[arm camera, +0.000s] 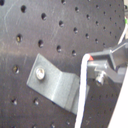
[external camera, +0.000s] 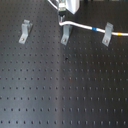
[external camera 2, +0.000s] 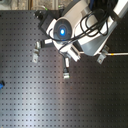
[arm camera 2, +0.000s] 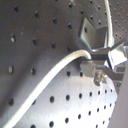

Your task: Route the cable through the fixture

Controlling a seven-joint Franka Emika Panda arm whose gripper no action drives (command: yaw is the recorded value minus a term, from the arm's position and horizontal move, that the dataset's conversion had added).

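White cable point(external camera: 82, 24) runs across the top of the black perforated board point(external camera: 60, 90) in the first exterior view. From the gripper point(external camera: 61, 19) it dips to the middle clip point(external camera: 65, 35), then arcs toward the first exterior view's right, past a short blue band point(external camera: 95, 29), to the right clip point(external camera: 107, 34), and goes on to the frame edge with a yellow-orange stretch point(external camera: 120, 34). A third clip point(external camera: 25, 31) stands well apart on the first exterior view's left, with no cable near it.

I see the gripper low at the top edge, just above the middle clip, and the cable end seems to meet its tip — but I cannot tell from any view whether the fingers are clamped on it or merely beside it. In the first wrist view the cable point(arm camera: 82, 85) drops alongside the upright edge of a grey bracket point(arm camera: 55, 85), whose flat foot is held down by a screw point(arm camera: 40, 74); whether it sits inside the clip or just against it I cannot tell. In the second wrist view the cable point(arm camera 2: 45, 80) sweeps over the board up to the finger hardware point(arm camera 2: 107, 60), with another bracket point(arm camera 2: 90, 32) beyond.

From the second exterior view the arm body point(external camera 2: 75, 30) covers most of the area — only a thin run of cable point(external camera 2: 117, 53) shows by the clip point(external camera 2: 102, 55) at the second exterior view's right.
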